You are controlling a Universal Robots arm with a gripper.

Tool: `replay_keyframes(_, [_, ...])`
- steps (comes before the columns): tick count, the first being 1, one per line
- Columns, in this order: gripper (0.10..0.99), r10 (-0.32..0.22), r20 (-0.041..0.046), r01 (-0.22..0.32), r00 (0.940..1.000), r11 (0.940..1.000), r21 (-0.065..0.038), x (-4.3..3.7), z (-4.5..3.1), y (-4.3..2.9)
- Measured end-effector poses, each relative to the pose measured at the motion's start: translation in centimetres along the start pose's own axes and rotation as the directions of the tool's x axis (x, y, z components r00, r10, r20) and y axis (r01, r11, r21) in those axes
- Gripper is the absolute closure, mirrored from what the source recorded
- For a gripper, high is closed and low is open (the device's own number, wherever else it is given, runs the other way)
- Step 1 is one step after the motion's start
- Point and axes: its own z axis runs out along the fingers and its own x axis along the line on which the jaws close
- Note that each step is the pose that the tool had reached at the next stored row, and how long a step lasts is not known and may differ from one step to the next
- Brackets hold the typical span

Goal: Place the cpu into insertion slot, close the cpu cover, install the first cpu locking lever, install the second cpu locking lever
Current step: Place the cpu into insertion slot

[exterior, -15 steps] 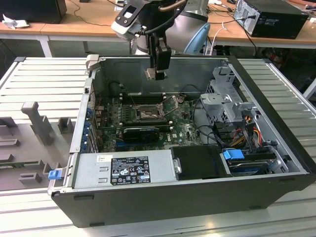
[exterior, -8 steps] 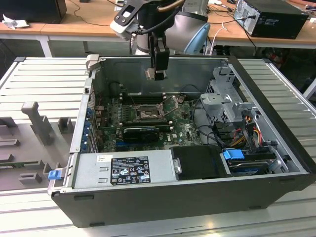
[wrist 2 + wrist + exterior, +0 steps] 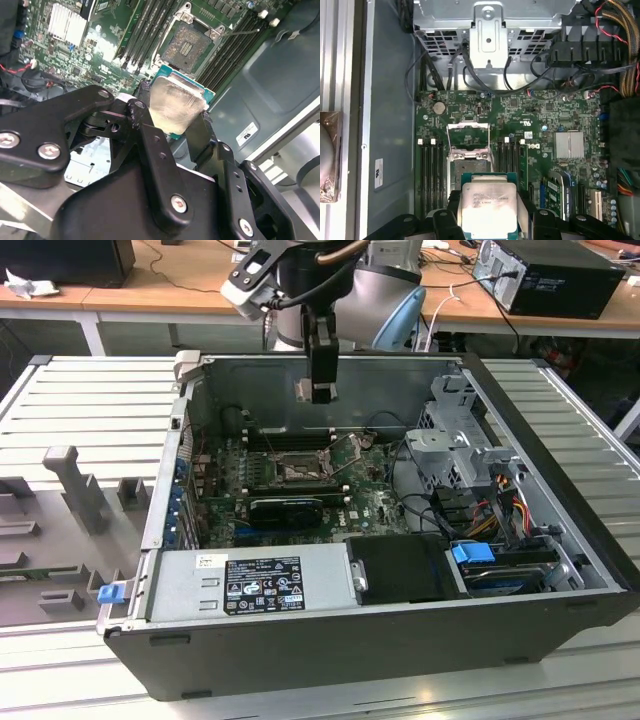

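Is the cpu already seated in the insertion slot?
No: the gripper holds the cpu aloft, and the insertion slot lies bare.

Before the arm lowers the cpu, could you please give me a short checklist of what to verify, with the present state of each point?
1. Grip on the cpu by the gripper: ok, pinched between both fingers.
2. The insertion slot empty, contacts bare: ok.
3. The cpu cover swung open, off the slot: ok.
4. Chip centred over the slot: cannot tell.
5. Chip rotation matching the slot: cannot tell.
6. The cables away from the slot: ok.
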Motion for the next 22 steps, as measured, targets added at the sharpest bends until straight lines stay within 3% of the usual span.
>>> replay_keyframes(4, [0.557, 0.046, 0.0042, -0.046, 0.9989, 0.9989, -0.001, 0.01, 0.18, -0.02])
replay_keyframes(12, [0.557, 0.047, 0.0052, -0.047, 0.9989, 0.9989, 0.0, 0.01, 1.66, -0.15])
replay_keyframes(22, [0.557, 0.047, 0.0052, -0.047, 0.9989, 0.9989, 0.0, -0.01, 2.83, -0.25])
